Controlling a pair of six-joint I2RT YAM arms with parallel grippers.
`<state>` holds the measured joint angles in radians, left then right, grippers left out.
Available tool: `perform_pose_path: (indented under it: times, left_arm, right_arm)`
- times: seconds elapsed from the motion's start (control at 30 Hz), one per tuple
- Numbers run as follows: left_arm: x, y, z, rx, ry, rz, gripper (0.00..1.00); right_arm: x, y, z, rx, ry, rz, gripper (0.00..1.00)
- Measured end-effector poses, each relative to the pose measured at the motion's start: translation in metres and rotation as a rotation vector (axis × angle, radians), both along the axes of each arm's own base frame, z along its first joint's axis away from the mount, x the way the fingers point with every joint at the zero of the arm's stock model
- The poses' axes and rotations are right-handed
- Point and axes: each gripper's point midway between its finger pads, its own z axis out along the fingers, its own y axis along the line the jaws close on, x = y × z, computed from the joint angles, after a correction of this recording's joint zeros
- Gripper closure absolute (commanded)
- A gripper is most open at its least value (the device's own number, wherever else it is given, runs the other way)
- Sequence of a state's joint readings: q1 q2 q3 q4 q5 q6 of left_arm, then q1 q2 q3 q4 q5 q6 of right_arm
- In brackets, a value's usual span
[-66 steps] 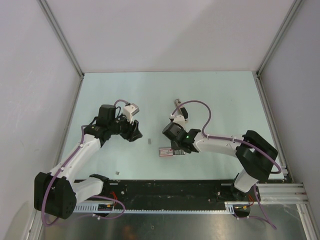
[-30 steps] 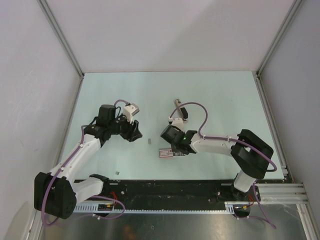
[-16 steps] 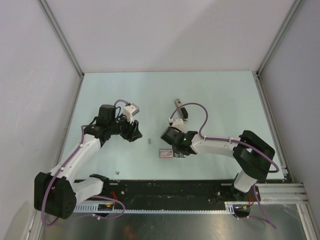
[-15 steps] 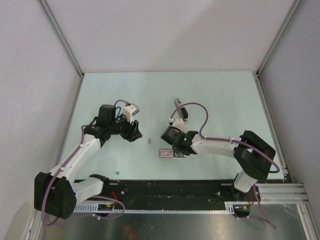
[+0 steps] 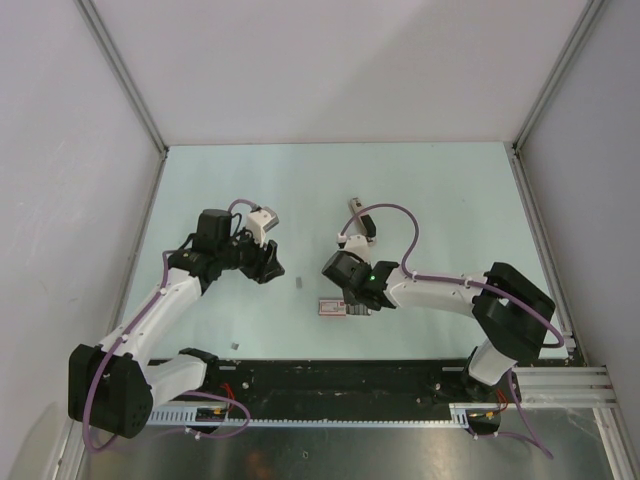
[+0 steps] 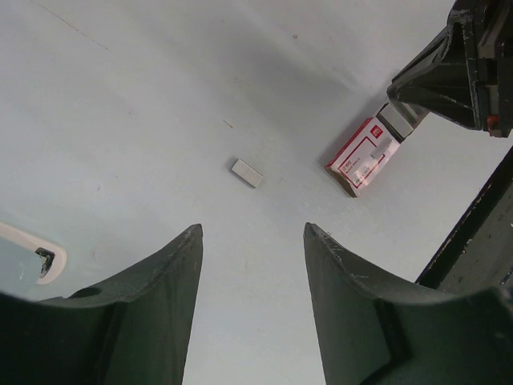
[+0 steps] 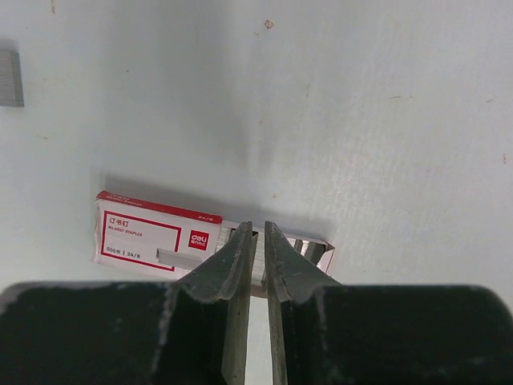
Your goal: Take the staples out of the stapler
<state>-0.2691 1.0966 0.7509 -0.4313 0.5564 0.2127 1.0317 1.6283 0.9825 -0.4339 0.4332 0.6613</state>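
The stapler, a small narrow bar with a pale top, lies on the table beyond my right wrist, partly behind its cable. A tiny grey strip of staples lies on the table between the arms and also shows in the left wrist view. My left gripper is open and empty, hovering short of that strip. My right gripper is pinched nearly shut, with its tips in the open end of a red-and-white box, on the grey ribbed strip there.
The red-and-white box lies near the table's front edge and shows in the left wrist view. A small grey bit lies front left. A pale rounded object sits at the left wrist view's edge. The black base rail runs along the front.
My right gripper has shifted slightly left over the box's open end and then held still. The box has shifted slightly toward the front; the loose strip and my left arm have not moved.
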Motion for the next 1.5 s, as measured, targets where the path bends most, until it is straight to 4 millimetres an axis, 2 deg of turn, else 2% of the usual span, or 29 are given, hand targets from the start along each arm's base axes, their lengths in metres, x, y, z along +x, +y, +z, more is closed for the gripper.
perform_pose_path:
  times: [0.23, 0.57, 1.0, 1.23, 1.5]
  left_arm:
    - [0.0, 0.0, 0.0, 0.003, -0.003, -0.003, 0.42]
    - [0.0, 0.0, 0.0, 0.004, -0.004, -0.003, 0.42]
    - [0.0, 0.001, 0.0, 0.005, -0.005, -0.002, 0.42]
    - [0.0, 0.001, 0.0, 0.006, -0.005, -0.002, 0.42]
    - [0.001, 0.001, -0.001, 0.009, -0.009, -0.005, 0.42]
  right_arm:
    - [0.0, 0.004, -0.001, 0.014, 0.004, 0.006, 0.84]
    - [-0.003, 0.002, -0.015, -0.017, 0.034, 0.011, 0.88]
    - [-0.008, -0.005, -0.018, -0.032, 0.045, 0.008, 0.92]
    - [-0.013, -0.011, -0.008, -0.017, 0.042, 0.0, 0.92]
    - [-0.013, -0.007, 0.005, 0.021, 0.026, 0.006, 0.93]
